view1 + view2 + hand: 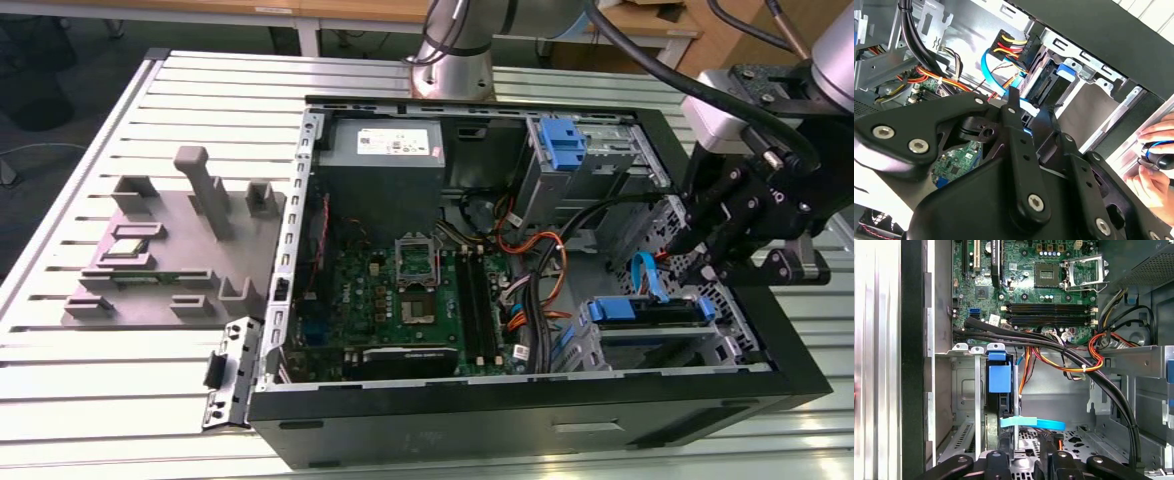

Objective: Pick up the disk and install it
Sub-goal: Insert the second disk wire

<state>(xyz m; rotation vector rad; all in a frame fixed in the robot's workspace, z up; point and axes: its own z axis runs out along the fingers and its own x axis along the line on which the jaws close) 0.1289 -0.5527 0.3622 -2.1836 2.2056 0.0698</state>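
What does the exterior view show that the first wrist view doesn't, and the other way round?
The exterior view alone takes in the whole open computer case on a slatted metal table, a grey fixture block beside it, and the arm's base. The first wrist view alone looks straight down into the drive cage, where the disk sits upright in its slot. Both share the motherboard with its empty processor socket, orange cables and the disk's blue carrier.

Open computer cases (534, 420): one
Motherboards (1019, 285): one
Power supply boxes (384, 150): one
Grey fixture blocks (174, 250): one
Hands (1154, 165): two
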